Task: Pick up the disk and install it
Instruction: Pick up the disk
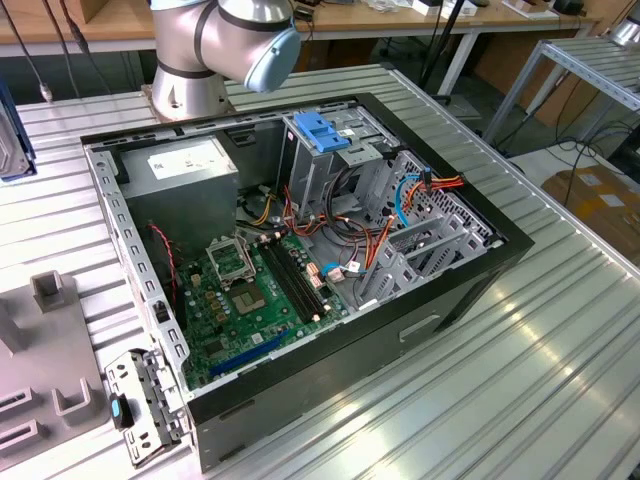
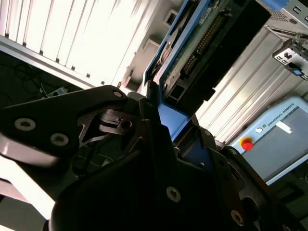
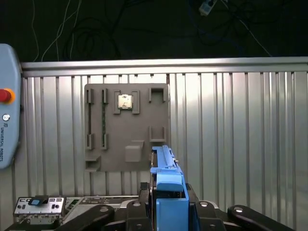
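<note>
1. Disk (image 3: 161,163) is held in the gripper (image 3: 167,195). It is seen edge-on in the first wrist view and stands out past the fingertips.
2. The black fingers (image 3: 142,198) are clenched on the disk's bright blue carrier rail (image 3: 169,202), one on each flat side.
3. In the second wrist view the gripper (image 2: 173,126) grips the same blue rail (image 2: 169,119). The disk (image 2: 211,43) runs away from the fingers and shows its green circuit board and a row of connector pins.
4. The disk is in the air and touches nothing but the fingers.
5. Beyond the disk's far end, well apart from the gripper, a grey fixture plate (image 3: 115,139) lies flat on the ribbed metal table (image 3: 240,134).
6. A small square chip (image 3: 124,101) sits in one pocket of that plate.
7. Off to one side of the gripper, a pale grey pendant (image 3: 8,96) with a red button (image 3: 4,95) rests at the table's edge.
8. Well apart from the gripper body is a metal bracket with a blue clip (image 3: 38,204).
9. In the exterior view an open computer case (image 1: 350,360) lies on the table in front of the arm's base (image 1: 215,50).
10. Inside the case are a green motherboard (image 1: 250,300), a large grey box with a white sticker (image 1: 185,175) and a tall grey cage with a blue handle (image 1: 320,132).
11. How far the case lies from the gripper cannot be told.
</note>
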You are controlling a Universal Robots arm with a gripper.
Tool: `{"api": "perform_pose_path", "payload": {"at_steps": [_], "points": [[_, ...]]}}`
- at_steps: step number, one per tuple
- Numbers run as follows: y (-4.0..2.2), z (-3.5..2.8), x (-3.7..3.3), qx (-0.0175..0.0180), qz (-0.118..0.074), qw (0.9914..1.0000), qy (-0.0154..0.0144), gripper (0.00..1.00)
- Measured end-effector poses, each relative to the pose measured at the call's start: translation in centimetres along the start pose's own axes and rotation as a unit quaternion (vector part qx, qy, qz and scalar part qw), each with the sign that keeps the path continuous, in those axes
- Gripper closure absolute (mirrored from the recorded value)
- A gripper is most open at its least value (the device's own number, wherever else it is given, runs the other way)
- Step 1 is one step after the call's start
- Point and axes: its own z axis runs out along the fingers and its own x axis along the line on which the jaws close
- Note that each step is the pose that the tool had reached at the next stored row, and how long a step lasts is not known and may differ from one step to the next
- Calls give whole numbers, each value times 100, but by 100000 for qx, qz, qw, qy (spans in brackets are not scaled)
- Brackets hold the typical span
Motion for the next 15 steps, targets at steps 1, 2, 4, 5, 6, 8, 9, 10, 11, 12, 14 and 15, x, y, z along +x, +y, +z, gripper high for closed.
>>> {"api": "perform_pose_path", "payload": {"at_steps": [1,2,4,5,6,8,9,10,11,12,14,15], "points": [[-24,0,-1,-6,5,100000,3,63],[-63,1,-2,1,6,100000,-4,63],[-160,1,-4,-5,6,100000,2,63],[-205,2,-6,-4,8,100000,3,63],[-309,3,-8,-3,6,100000,2,63],[-423,5,-11,-1,6,100000,0,63],[-483,5,-13,-4,7,100000,1,63],[-533,5,-14,-6,5,100000,3,63],[-589,7,-16,-3,7,100000,-1,63],[-627,7,-17,-1,7,100000,-1,63],[-702,9,-19,-2,6,100000,-1,63],[-747,9,-20,-2,6,100000,0,63]]}}
